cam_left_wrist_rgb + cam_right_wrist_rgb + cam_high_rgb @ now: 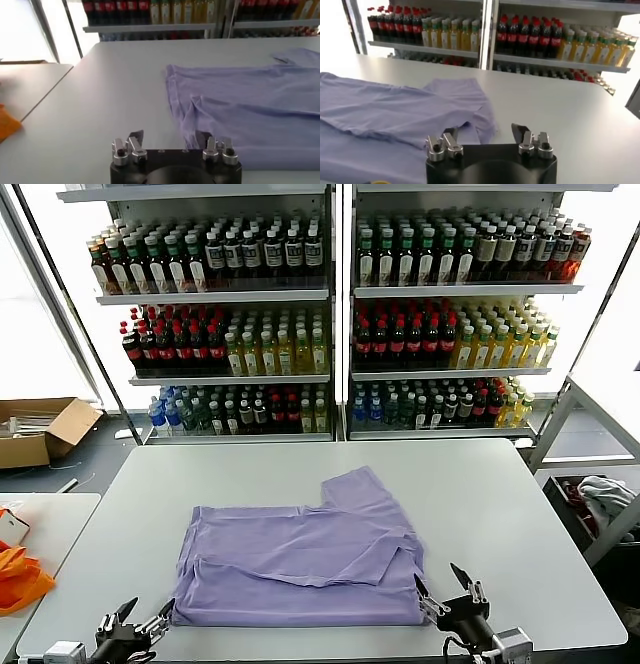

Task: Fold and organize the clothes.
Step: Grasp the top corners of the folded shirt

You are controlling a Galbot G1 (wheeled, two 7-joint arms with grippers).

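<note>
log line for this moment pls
T-shirt: partly folded, flat on table | left gripper: open, near-left corner | right gripper: open, near-right corner | neither holding fabric

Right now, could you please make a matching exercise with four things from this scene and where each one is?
Things:
1. T-shirt
2. left gripper
3. right gripper
4. orange fabric

Places:
a. on the side table at the robot's left
b. at the shirt's near right corner, fingers open
c. spread out and partly folded on the table
d. at the shirt's near left corner, fingers open

Pairs: 1-c, 2-d, 3-b, 4-a
</note>
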